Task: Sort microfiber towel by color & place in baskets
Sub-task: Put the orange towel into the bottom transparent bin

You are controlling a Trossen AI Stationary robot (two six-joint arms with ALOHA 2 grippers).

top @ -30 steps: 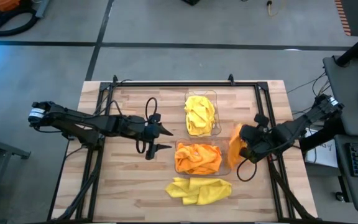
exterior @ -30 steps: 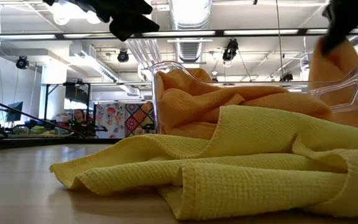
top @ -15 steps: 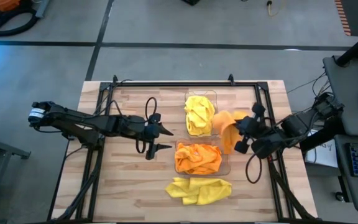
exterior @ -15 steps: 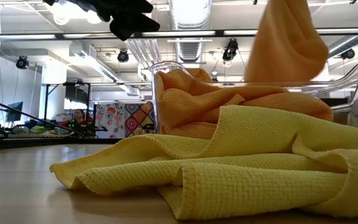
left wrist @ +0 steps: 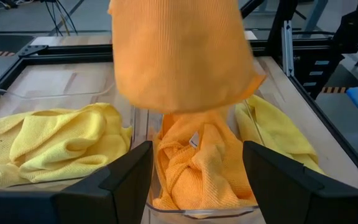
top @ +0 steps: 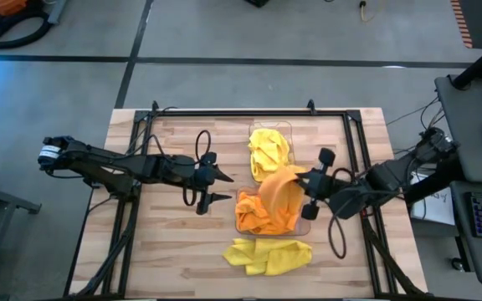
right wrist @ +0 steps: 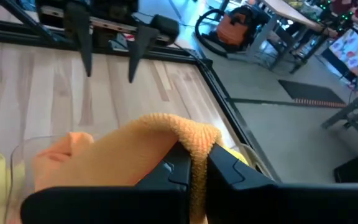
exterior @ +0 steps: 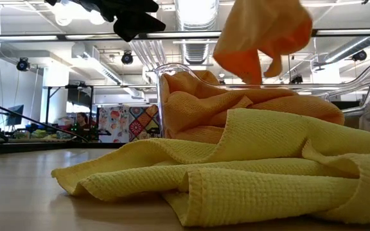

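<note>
My right gripper (top: 301, 188) is shut on an orange towel (top: 279, 188) and holds it above the near clear basket (top: 304, 226), which holds more orange towels (exterior: 249, 102). The far basket (top: 289, 127) holds yellow towels (top: 268, 150). One loose yellow towel (top: 266, 255) lies crumpled on the table near the front edge, and it fills the foreground of the low view (exterior: 236, 173). My left gripper (top: 224, 187) is open. It hovers left of the baskets, pointing at them and touching nothing. My right gripper pinches a fold of the orange towel (right wrist: 194, 152) between its two fingers (right wrist: 229, 168). It comes in roughly level from the table's right side. The cloth drapes over the fingertips and hangs slack (exterior: 262, 32), lifted clear, its lower end just above the basket's orange pile.
A black frame rail (top: 224, 111) runs round the table top. Bare wood lies left of the baskets under my left arm (top: 124, 167). Beyond the table, the room shows benches and equipment (exterior: 76, 122).
My right gripper has moved from near the table's right edge toward the left, carrying the orange towel up and over the near basket. The towel has swung with it and now hangs over the orange pile.
</note>
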